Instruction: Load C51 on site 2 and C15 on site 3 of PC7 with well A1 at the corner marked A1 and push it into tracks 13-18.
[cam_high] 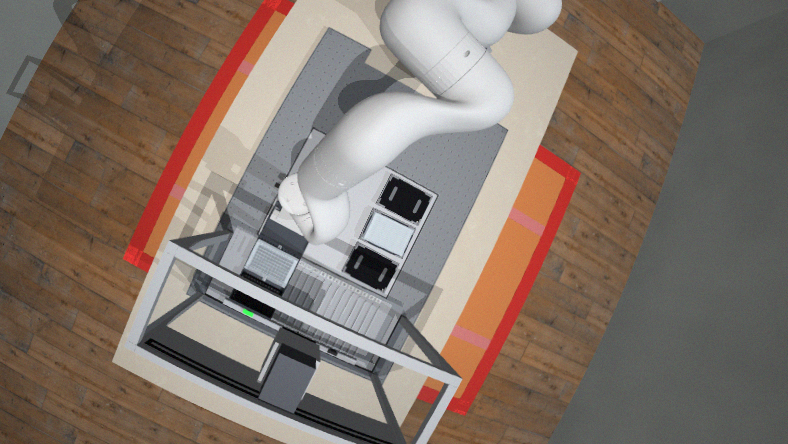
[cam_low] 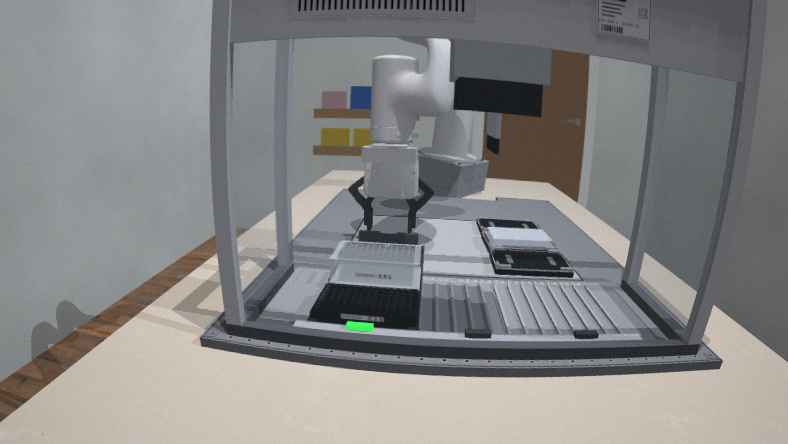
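The plate carrier PC7 (cam_low: pixel 363 286) lies in the left tracks in the exterior view, its near end at the green lit lamp (cam_low: pixel 359 326). The clear deep-well block C51 (cam_low: pixel 377 263) sits on its middle site. The black plate C15 (cam_low: pixel 363 306) sits on the site nearest the lamp. My gripper (cam_low: pixel 389 227) is open, pointing straight down, with its fingertips just over the carrier's dark handle (cam_low: pixel 388 237). The site next to the handle is hidden behind C51. From above, the arm's wrist (cam_high: pixel 314 212) hides the gripper; C51 (cam_high: pixel 270 263) and the lamp (cam_high: pixel 248 313) show.
Three nests stand in a row beside the apron. The middle one holds the white plate C16 (cam_high: pixel 390 231), also seen in the other view (cam_low: pixel 521 236). The outer two nests (cam_high: pixel 405 198) (cam_high: pixel 372 266) are empty. The instrument's frame posts (cam_low: pixel 223 165) and pipetting head (cam_low: pixel 499 93) stand close by.
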